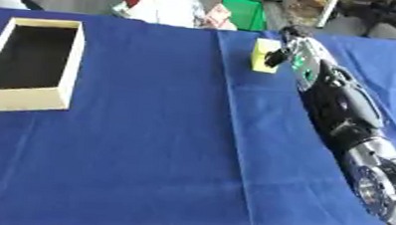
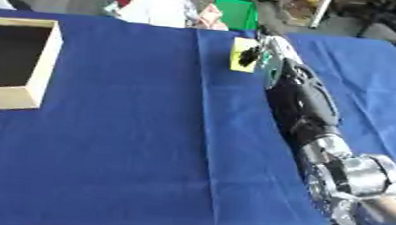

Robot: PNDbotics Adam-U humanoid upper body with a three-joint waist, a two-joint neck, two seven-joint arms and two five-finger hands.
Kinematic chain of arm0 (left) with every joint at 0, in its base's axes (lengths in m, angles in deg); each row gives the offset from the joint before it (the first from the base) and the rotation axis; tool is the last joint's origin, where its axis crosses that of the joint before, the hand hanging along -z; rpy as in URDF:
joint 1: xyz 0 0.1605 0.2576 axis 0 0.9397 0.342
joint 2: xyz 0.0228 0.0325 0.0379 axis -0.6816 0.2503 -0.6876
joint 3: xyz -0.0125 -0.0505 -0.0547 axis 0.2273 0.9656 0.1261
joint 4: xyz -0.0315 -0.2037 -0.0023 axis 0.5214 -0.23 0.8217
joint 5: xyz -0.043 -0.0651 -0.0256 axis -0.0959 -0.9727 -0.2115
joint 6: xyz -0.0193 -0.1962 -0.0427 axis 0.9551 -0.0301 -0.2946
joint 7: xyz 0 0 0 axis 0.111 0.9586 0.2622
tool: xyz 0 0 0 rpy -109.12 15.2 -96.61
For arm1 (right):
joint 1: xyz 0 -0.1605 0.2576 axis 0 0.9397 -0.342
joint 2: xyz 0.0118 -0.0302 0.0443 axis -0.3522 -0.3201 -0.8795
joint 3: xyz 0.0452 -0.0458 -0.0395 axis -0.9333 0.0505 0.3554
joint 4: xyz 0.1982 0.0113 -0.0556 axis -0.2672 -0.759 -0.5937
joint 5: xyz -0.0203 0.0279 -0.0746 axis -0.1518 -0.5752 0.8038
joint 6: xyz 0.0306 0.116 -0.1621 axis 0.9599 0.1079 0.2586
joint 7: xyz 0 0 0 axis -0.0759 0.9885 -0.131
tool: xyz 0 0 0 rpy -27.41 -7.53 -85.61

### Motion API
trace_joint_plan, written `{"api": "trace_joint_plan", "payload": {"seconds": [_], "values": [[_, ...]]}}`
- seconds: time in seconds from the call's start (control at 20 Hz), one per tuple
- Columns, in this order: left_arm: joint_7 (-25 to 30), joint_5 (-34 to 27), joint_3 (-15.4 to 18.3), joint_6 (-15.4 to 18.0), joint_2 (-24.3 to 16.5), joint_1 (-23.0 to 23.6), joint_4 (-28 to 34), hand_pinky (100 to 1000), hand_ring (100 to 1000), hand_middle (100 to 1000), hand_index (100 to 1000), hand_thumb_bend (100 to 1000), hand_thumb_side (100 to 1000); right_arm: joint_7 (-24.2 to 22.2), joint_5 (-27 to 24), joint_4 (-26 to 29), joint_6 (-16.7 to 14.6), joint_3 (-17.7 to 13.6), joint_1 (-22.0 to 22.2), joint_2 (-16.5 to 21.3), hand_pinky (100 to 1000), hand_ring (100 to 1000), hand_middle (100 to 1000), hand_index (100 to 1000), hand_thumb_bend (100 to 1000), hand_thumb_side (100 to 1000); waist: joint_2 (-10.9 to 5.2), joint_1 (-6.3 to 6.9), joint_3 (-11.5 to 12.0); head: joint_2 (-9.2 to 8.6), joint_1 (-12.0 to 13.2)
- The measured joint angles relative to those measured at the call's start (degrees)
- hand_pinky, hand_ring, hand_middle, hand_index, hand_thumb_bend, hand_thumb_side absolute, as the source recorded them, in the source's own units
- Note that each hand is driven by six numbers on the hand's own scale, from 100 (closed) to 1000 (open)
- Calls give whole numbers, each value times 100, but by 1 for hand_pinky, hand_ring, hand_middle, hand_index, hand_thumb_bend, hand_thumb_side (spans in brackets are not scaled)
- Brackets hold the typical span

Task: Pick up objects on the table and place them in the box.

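A small yellow block (image 1: 262,54) stands on the blue tablecloth at the far middle. My right hand (image 1: 286,47) reaches out to it at the end of the long black arm (image 1: 342,102); a dark finger or thumb (image 1: 273,57) lies against the block's right face. How the other fingers sit around the block is hidden. The wooden box (image 1: 30,63), open-topped with a dark inside, stands at the far left, well apart from the block. My left hand shows in neither view.
The blue cloth (image 1: 164,147) covers the table, with a crease running down its middle. Beyond the far edge lie a green item (image 1: 243,10), a white shape (image 1: 170,5) and other clutter. The table stretches on to the right past my arm.
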Motion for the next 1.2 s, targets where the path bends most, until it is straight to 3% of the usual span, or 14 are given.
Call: {"api": "trace_joint_plan", "payload": {"seconds": [0.75, 1.2], "values": [[0, 0, 0, 0, 4, -3, 1, 854, 511, 370, 742, 100, 142, 96, 321, -10, 125, 4, 41, -88, 860, 1000, 975, 964, 152, 147, 48, 19, 8, -2, 1], [0, 0, 0, 0, 46, -7, 2, 854, 512, 370, 743, 100, 143, 253, 440, 20, 73, 8, 81, -143, 848, 1000, 933, 883, 134, 168, 58, 35, 18, -3, 1]]}}
